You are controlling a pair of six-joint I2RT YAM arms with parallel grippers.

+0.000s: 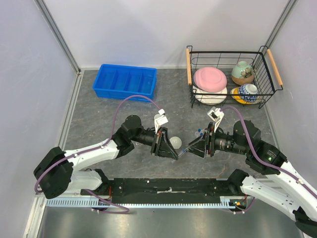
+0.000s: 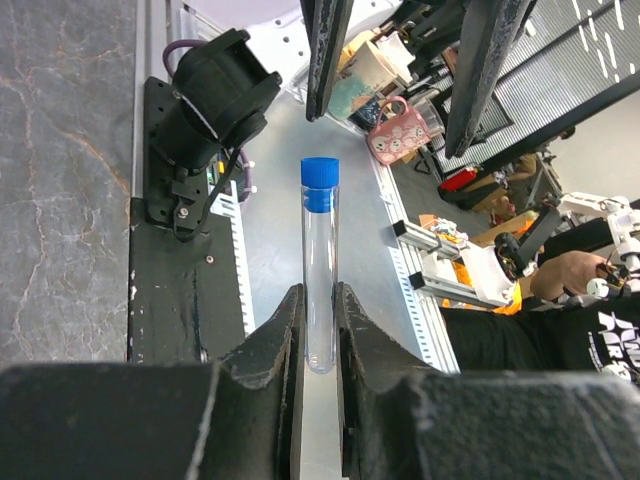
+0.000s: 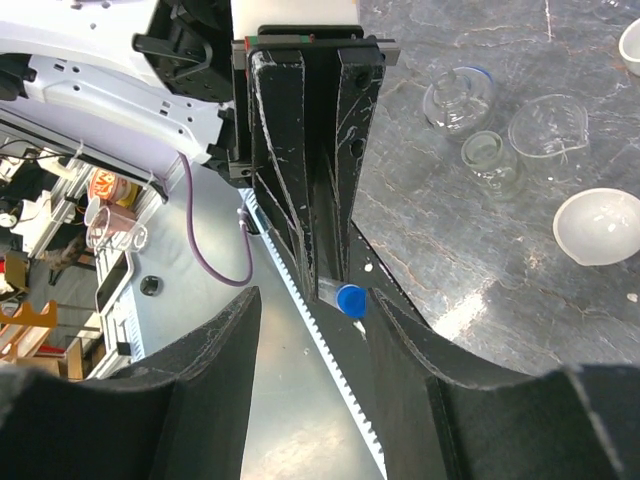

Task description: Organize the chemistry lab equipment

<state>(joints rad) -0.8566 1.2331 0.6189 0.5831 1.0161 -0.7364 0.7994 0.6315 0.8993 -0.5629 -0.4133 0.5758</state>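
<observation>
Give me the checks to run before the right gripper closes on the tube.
1. Left gripper holds the tube: ok; its fingers pinch the clear lower end.
2. Blue cap on the tube: ok.
3. Right gripper open: ok; the jaws stand wide apart.
4. Cap lined up between the right fingers: not yet; the right wrist view shows it off to one side, near one fingertip.
5. Beakers and white dish out of the way: ok; they lie off to one side.
6. Rack ready for the tube: cannot tell; no rack is in view.
</observation>
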